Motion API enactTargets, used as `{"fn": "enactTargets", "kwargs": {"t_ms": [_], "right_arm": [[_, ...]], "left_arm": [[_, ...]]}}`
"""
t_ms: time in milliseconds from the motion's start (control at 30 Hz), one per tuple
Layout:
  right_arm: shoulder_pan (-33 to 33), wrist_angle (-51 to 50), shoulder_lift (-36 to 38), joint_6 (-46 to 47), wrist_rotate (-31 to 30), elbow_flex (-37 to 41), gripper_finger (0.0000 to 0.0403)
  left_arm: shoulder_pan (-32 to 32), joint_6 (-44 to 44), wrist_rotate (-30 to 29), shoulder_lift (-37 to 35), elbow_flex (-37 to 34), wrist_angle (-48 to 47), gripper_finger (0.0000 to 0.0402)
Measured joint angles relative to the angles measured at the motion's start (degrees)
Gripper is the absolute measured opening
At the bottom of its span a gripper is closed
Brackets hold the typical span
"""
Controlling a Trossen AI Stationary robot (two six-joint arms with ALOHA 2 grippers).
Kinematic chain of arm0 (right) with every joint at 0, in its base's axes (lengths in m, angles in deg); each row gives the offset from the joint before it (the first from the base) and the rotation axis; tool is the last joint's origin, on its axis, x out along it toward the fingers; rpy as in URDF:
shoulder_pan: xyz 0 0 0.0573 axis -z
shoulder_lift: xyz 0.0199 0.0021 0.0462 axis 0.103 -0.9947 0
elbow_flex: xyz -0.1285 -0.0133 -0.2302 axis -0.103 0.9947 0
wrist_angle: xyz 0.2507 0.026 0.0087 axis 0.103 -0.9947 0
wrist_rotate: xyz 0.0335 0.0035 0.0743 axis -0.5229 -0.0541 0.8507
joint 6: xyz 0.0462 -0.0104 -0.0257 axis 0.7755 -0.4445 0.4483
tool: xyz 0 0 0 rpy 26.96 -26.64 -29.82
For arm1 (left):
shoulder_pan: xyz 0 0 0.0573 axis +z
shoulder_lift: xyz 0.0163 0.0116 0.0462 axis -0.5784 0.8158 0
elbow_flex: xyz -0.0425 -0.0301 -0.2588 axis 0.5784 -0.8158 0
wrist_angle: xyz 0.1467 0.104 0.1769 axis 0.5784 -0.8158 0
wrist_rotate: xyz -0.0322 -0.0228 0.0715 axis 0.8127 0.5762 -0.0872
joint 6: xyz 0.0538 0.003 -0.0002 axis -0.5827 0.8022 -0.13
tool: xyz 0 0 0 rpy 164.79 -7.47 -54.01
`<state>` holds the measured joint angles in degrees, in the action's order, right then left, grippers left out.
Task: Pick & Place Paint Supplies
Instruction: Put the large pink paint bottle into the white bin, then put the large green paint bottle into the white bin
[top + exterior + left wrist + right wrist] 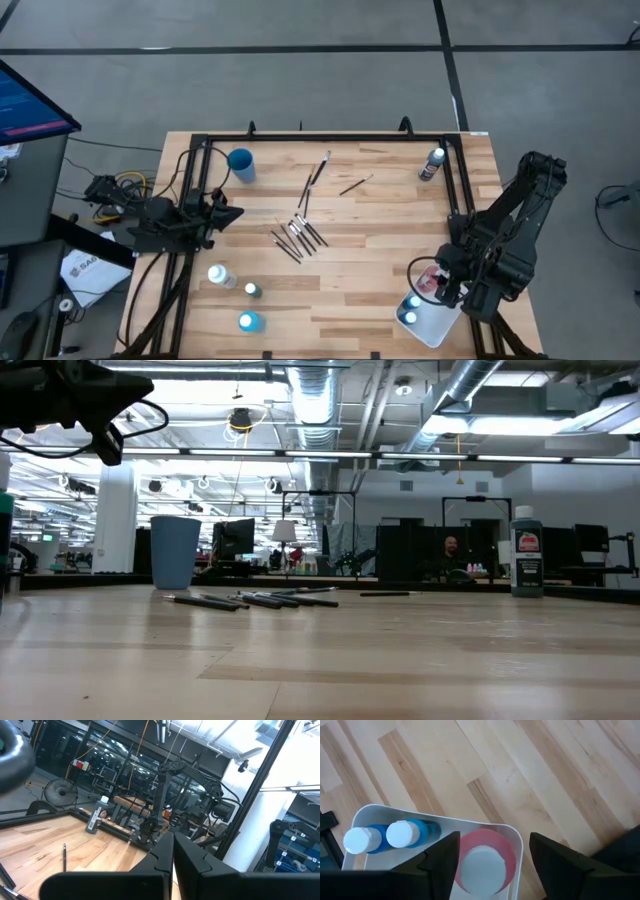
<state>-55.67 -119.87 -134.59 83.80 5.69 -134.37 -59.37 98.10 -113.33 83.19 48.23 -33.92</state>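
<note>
A small red paint bottle with a pale cap point(482, 865) stands upright in the white rounded-corner plastic tray point(517, 837), directly below the right hand point(490, 852). The hand's two dark fingers point(440, 857) stand apart on either side of the bottle and touch nothing, which suggests the bottle has been set down there, with the hand spread wide enough to lift clear without tipping it. Just beside the red bottle, in the same tray, two blue paint bottles with white caps point(405, 834) lie close together.

Farther out, well away from the right hand, the remaining supplies are scattered on the pale wooden worktop point(380, 230). A cluster of thin dark-handled paintbrushes point(298, 236) lies near the middle, with a few more brushes point(317, 172) beyond it. A white bottle point(219, 276), a small teal bottle point(253, 290) and a blue bottle point(248, 321) sit on the worktop's near left part, closer to the left hand point(228, 212) than to the right. These probably still need carrying to the tray.

The left hand waits at the worktop's left edge, raised, with its fingers pressed together and holding nothing. Beyond it stands a blue round cup point(241, 163), and a dark bottle with a white cap point(432, 163) stands at the far right corner.
</note>
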Motion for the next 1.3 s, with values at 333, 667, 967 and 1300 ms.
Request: {"fn": "enactTargets", "kwargs": {"t_ms": [333,667,967,1300], "right_arm": [[0.35,0.13,1.73,-2.49,-0.11,-1.07,0.023],[7.96,-14.11,5.42,-4.02,-11.62,-8.18,0.023],[30.71,-13.59,12.19,-9.71,-23.81,-8.15,0.023],[62.62,-13.4,12.29,-33.37,-23.38,-8.13,0.023]], "left_arm": [[0.0,0.0,0.02,0.0,-0.02,0.37,0.0004],[0.0,0.01,0.0,0.0,0.0,0.42,0.0004],[0.0,0.01,0.01,0.02,-0.01,0.44,0.0004],[0.0,0.0,0.0,0.02,0.0,0.66,0.0004]]}}
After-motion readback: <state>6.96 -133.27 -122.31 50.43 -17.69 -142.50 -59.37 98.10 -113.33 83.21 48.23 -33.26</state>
